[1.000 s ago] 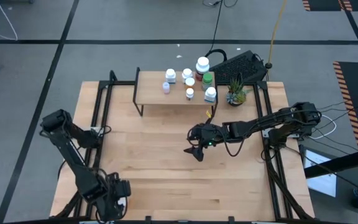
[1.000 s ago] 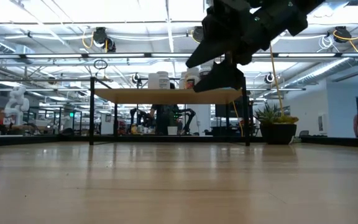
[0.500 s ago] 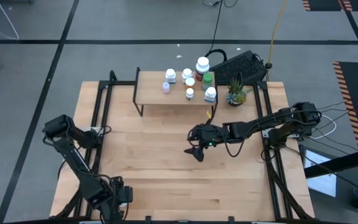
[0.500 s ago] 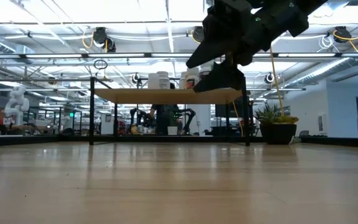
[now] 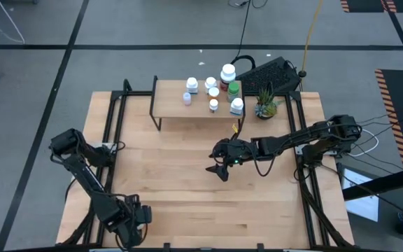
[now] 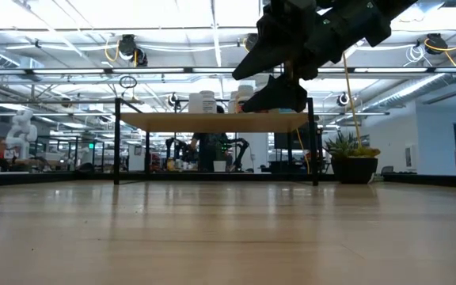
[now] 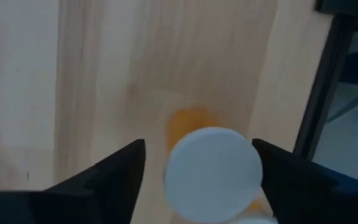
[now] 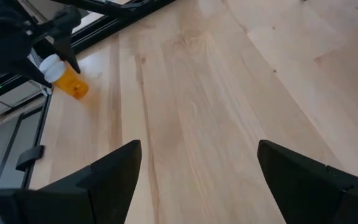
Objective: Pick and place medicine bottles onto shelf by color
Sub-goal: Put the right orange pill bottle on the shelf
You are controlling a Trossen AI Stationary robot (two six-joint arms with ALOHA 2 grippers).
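An orange medicine bottle [image 7: 211, 173] with a white cap sits near the table's near left corner. I also see it in the right wrist view, standing upright on the wood [image 8: 72, 81]. My left gripper [image 7: 198, 143] is open over it, one finger on each side of the cap; I cannot tell whether it touches. In the high view my left gripper [image 5: 128, 218] hides the bottle. My right gripper [image 5: 219, 169] hangs open and empty above the table's middle. Several bottles [image 5: 213, 89] stand on the shelf [image 5: 170, 105] at the far edge.
A small potted plant [image 5: 264, 106] stands right of the shelf, with a black keyboard [image 5: 271, 71] beyond the far edge. Black frame rails [image 5: 114, 133] run along the table's left and right sides. Bare wood lies between the two grippers.
My right gripper has stayed above the table's middle, still open. My left arm's upper joint has shifted slightly toward the near edge, while its gripper stays by the near left corner.
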